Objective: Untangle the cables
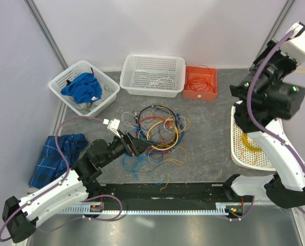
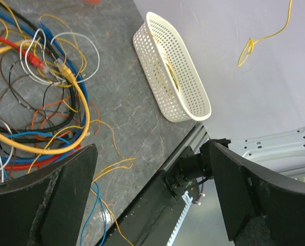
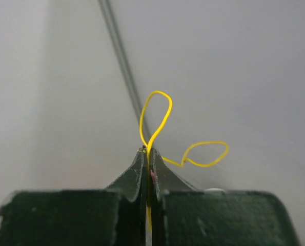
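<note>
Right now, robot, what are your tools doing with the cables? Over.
Left tool open, at the edge of the cables. Right tool shut on one yellow wire, raised in the air. Heap tangled. Nothing seen in the way.

A: How many baskets on the bench (image 1: pixel 208 128)?
B: Three white: the ten-o'clock basket (image 1: pixel 105 101), the twelve-o'clock basket (image 1: pixel 149 90), the three-o'clock basket (image 1: pixel 238 146). Also one orange bin (image 1: pixel 199 96) at one o'clock.
A: Cloths?
B: Two: a blue cloth (image 1: pixel 80 87) at ten, a plaid cloth (image 1: pixel 55 156) at eight.
A: Cables?
B: One tangle of cables (image 1: pixel 157 130) at centre, strands beyond counting; several cables apart.
A: Tools?
B: Two: left tool (image 1: pixel 136 145), right tool (image 3: pixel 148 151).
</note>
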Robot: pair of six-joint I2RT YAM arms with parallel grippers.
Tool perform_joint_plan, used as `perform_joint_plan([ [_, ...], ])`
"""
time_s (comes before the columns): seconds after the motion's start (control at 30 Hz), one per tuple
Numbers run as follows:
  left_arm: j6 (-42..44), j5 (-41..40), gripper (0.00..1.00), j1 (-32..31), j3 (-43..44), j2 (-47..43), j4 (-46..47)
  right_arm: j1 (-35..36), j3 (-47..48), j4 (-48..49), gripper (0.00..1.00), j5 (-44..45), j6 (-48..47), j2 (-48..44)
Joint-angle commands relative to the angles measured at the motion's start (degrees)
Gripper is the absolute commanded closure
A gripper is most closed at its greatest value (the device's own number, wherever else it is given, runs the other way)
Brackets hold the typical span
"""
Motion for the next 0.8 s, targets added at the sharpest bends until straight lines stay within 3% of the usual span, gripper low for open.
perform_joint_plan([
  [0.0,-4.16,2.40,0.03,-0.26,-1.18,0.80,1.06,-15.40,-0.22,-31.35,1.00,-0.80,28.19,-0.40],
  [0.03,-4.25,3.45,0.03,-0.26,-1.35,0.72,0.97,-18.83,0.57,-44.15,1.00,-2.05,34.02,-0.05],
  [0.07,-4.60,3.81,0.03,-0.26,-1.88,0.63,0.80,-24.08,0.15,-46.80,1.00,-3.36,38.17,0.21],
  [0.2,-6.00,4.95,0.03,-0.26,-3.90,-0.86,0.62,-29.40,-5.03,-49.11,1.00,-4.43,42.07,1.35],
  [0.43,-6.80,6.27,0.03,-0.26,-6.28,-3.41,-0.87,-41.53,-13.89,-68.17,1.00,-13.65,70.42,3.12],
  [0.57,-6.62,5.48,0.03,-0.26,-6.89,-5.61,-2.45,-45.22,-21.81,-71.00,1.00,-19.10,79.49,1.45],
  [0.77,-7.41,4.95,0.03,-0.26,-7.33,-6.14,-2.90,-45.32,-33.59,-71.09,1.00,-23.06,86.89,-3.03],
])
